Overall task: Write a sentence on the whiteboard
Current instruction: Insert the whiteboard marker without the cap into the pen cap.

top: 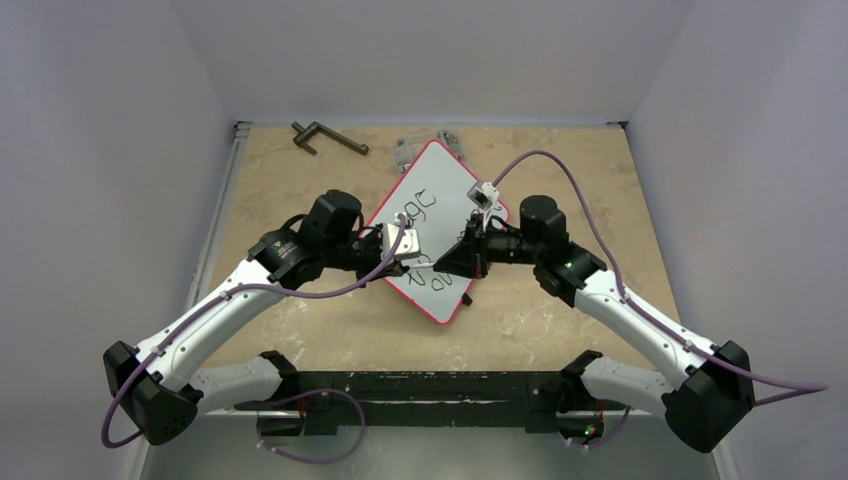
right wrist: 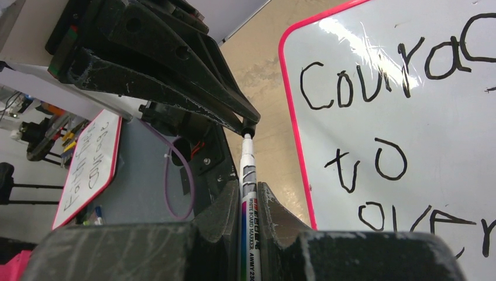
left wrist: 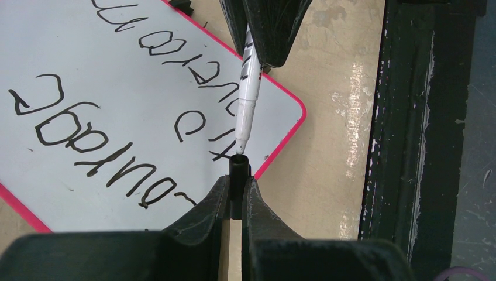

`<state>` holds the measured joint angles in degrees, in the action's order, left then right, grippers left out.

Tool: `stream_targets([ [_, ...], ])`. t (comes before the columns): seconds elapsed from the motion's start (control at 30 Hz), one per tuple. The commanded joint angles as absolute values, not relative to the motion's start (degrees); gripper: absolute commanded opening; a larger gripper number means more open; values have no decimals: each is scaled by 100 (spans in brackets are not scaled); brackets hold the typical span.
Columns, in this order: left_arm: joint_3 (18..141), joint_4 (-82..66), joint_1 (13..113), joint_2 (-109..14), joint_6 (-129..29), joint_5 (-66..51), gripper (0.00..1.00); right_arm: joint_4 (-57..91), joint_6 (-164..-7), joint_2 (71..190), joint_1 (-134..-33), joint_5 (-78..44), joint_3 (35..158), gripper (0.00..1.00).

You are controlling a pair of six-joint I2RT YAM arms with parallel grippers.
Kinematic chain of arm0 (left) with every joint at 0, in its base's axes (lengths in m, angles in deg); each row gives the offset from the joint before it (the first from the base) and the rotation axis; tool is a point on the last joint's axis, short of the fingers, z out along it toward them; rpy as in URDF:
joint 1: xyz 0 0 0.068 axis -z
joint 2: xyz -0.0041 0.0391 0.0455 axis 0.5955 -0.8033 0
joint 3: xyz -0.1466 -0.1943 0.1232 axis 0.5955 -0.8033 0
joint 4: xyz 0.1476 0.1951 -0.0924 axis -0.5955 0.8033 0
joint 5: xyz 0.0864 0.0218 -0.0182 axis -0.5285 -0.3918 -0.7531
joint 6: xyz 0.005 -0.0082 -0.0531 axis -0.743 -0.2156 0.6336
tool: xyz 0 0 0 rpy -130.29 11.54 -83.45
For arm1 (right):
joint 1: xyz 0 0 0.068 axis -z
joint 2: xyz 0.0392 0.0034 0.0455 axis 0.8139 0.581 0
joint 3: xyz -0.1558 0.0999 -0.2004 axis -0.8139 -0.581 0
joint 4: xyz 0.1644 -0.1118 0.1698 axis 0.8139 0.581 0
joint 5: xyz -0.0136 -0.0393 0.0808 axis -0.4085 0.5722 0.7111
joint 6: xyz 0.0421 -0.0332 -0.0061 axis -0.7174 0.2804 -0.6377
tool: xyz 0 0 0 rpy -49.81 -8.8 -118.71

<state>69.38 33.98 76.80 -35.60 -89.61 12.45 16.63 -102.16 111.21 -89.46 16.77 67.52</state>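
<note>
While the pink-framed white whiteboard lies flat on the beige surface between the arms, the left tool pinches a black plastic cap, the right tool a white marker, tip at the cap's mouth.

The flat white whiteboard with a thin pink frame lies cornerwise on the tan tabletop, one corner toward the arms. Over the board's near-left edge, the left gripper reaches in from the left, clamped on a black plastic marker cap. The right gripper reaches in from the right, pinching a white whiteboard marker whose tip is at the cap's mouth. Behind the board to the left lies a dark metal cranked bar, and small grey bits sit just beside its far corner.
</note>
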Motion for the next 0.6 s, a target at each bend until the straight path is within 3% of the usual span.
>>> stream_targets([
  [0.0,7102,3153,7657,-3462,-8878,1286,0,1580,-10164,11155,-8969,1706,6781,0],
  [0.57,7229,3214,7663,-3656,-8881,1540,0,1796,-9942,11593,-9278,1728,7134,0],
])
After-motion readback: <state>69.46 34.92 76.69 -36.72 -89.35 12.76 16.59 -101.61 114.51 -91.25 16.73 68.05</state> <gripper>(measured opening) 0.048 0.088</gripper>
